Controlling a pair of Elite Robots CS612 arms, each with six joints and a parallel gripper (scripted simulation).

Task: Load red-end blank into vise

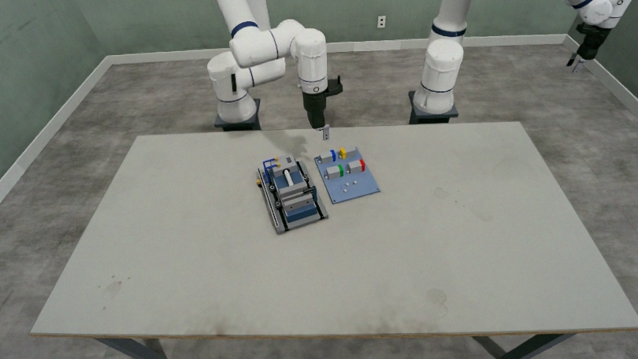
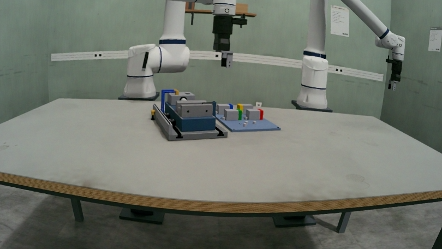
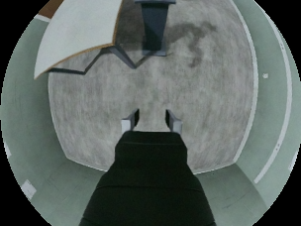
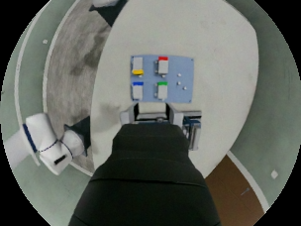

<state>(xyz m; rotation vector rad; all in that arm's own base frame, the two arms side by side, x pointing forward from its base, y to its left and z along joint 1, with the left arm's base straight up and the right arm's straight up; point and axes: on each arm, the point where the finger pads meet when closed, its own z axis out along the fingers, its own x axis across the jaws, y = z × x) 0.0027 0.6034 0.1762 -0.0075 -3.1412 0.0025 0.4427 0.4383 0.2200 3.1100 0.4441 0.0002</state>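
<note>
Above tabletop (image 1: 339,267) (image 2: 234,166) (image 4: 218,64), empty jaws wide.

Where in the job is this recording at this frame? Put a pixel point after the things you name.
Nothing looks placed yet: the red-ended blank (image 1: 355,166) (image 2: 252,114) (image 4: 162,66) stands on the plate (image 1: 357,186) (image 2: 262,125) (image 4: 173,94). Nothing is in hand; both the right gripper (image 1: 323,133) (image 2: 226,63) (image 4: 151,108) and the left gripper (image 1: 574,65) (image 2: 392,87) (image 3: 151,114) are open. Picking, carrying and seating it in the vise (image 1: 292,186) (image 2: 197,123) (image 4: 192,136) all remain.
</note>
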